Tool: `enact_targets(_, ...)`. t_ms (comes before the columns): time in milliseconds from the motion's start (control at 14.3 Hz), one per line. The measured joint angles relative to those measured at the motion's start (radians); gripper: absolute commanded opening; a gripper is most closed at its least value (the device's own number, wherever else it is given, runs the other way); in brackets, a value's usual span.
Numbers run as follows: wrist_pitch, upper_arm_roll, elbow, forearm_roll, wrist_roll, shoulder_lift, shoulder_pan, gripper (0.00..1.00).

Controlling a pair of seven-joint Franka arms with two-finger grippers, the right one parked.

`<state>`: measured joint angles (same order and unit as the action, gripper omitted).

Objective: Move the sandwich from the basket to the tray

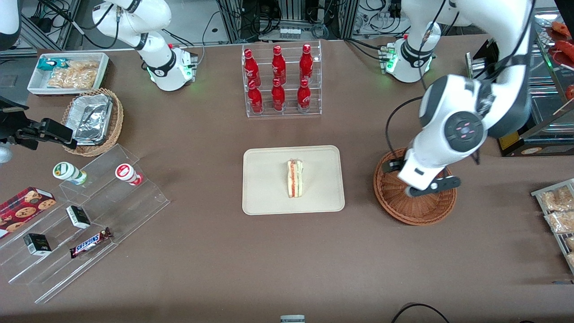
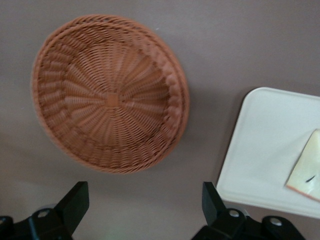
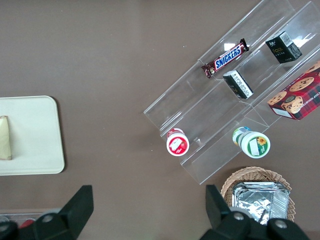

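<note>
The sandwich [image 1: 295, 178] lies on the tray [image 1: 264, 188], slightly toward the working arm's side of the tray's middle, its long axis running from the tray's near edge toward its farther edge, with the striped cut face up. The basket [image 1: 415, 211] sits beside the tray on the counter [image 1: 224, 260]. Above the basket hangs the tool [image 2: 145, 207], tilted downward, fingers [image 2: 75, 200] spread apart and holding nothing.
</note>
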<state>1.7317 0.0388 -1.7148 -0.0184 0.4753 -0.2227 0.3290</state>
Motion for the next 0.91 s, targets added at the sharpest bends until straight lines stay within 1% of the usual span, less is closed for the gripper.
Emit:
enact_targets(140, -0.061, -0.009, -0.012, 0.000, -0.131, 0.055, -0.052, 1.00)
enact_targets(210, -0.088, -0.031, -0.012, 0.000, -0.214, 0.078, -0.094, 1.00)
enact_targets(350, -0.117, -0.117, -0.013, 0.000, -0.324, 0.117, -0.212, 1.00)
enact_targets(490, -0.123, -0.205, -0.012, 0.002, -0.363, 0.152, -0.318, 1.00)
enact_targets(560, -0.123, -0.230, -0.012, 0.004, -0.368, 0.169, -0.347, 1.00)
enact_targets(700, -0.131, -0.246, -0.004, 0.006, -0.370, 0.198, -0.368, 1.00)
enact_targets(910, -0.231, -0.247, 0.067, 0.007, -0.370, 0.222, -0.374, 1.00)
